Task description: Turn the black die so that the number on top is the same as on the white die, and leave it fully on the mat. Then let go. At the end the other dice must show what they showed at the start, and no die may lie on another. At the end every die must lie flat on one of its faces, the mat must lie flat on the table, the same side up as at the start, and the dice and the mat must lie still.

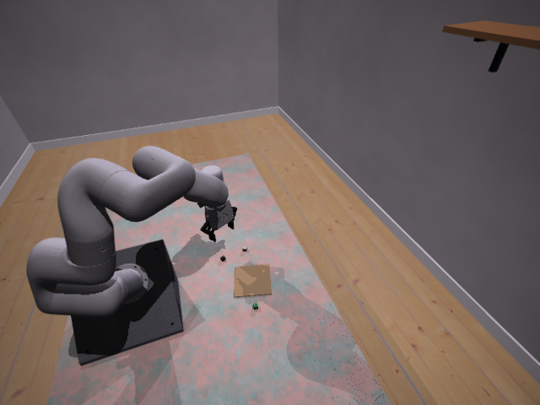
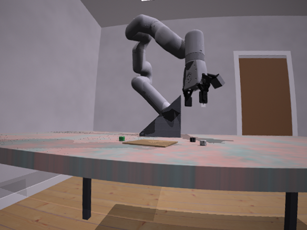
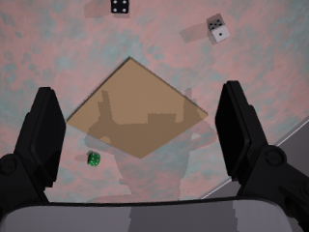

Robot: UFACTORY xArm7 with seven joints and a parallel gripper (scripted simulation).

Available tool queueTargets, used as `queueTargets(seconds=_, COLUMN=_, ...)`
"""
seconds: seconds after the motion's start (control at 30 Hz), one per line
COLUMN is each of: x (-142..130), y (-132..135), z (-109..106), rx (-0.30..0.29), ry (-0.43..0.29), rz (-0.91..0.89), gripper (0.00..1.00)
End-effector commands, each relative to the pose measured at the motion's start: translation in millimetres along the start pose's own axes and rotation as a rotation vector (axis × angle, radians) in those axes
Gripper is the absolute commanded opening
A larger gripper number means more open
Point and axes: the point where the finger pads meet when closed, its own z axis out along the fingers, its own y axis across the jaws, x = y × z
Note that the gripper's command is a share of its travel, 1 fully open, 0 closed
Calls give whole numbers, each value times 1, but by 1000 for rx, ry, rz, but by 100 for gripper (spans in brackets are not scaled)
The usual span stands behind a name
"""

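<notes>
The black die (image 1: 223, 258) (image 2: 192, 139) (image 3: 120, 6) lies on the table off the mat, cut off at the wrist view's top edge; its visible face has several pips. The white die (image 1: 245, 249) (image 2: 202, 142) (image 3: 218, 29) lies off the mat too; its bright face, which looks like the top, has one pip. The tan mat (image 1: 264, 288) (image 2: 149, 142) (image 3: 130, 72) lies flat with no die on it. My gripper (image 1: 222, 232) (image 2: 195, 103) (image 3: 138, 102) is open and empty, tilted, high above the table.
A green die (image 1: 255, 306) (image 2: 122, 138) (image 3: 94, 159) lies beside the mat, on the side away from the black and white dice. The arm's dark base (image 1: 168, 305) stands on the table (image 1: 226, 348) (image 2: 213, 158). A wooden shelf (image 1: 493, 32) hangs on the wall.
</notes>
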Motion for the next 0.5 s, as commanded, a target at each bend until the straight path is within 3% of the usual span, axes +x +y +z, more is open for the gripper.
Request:
queueTargets(seconds=0.0, x=1, y=-15, z=1, rx=-4, ry=3, rz=72, gripper=100)
queueTargets(seconds=0.47, x=1, y=-16, z=2, rx=-4, ry=3, rz=76, gripper=100)
